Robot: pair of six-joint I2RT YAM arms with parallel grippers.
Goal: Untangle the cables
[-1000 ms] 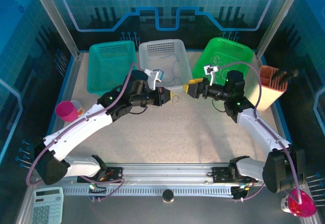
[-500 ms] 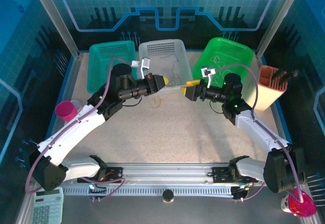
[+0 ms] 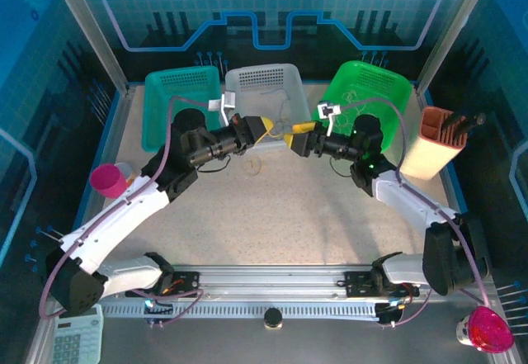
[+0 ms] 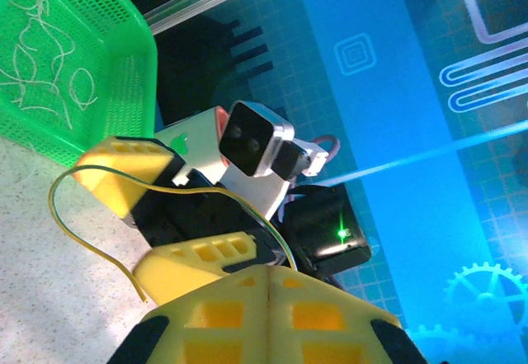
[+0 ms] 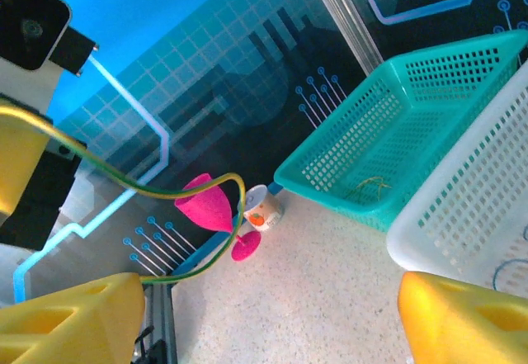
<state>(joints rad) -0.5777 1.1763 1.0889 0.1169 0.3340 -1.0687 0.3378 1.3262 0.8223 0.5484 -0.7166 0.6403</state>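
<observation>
Left claw [image 4: 268, 271] clamps the limp, feather-light yellowish cable [image 4: 165, 188]; right claw [image 5: 268, 319], jaws apart, would best pinch its free end.

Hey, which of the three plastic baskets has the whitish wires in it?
The bright green perforated plastic basket, rightmost in the top view: whitish wire curls lie inside it. The teal mesh basket holds a tan strand instead.

Along the far edge of the speckled tabletop [image 3: 280, 215], from left to right: teal plastic mesh basket [image 3: 177, 108], white plastic mesh basket [image 3: 266, 87], green plastic mesh basket [image 3: 394, 87], then tan rectangular tool holder [image 3: 431, 145]. Whitish thin wires [image 4: 48, 50] in the green basket. Just before the white basket, left gripper [image 3: 266, 126] and right gripper [image 3: 296, 139] tip to tip, thin yellowish-tan wire [image 4: 148, 181] between. At the left edge, pink plastic cup [image 3: 107, 181].
</observation>
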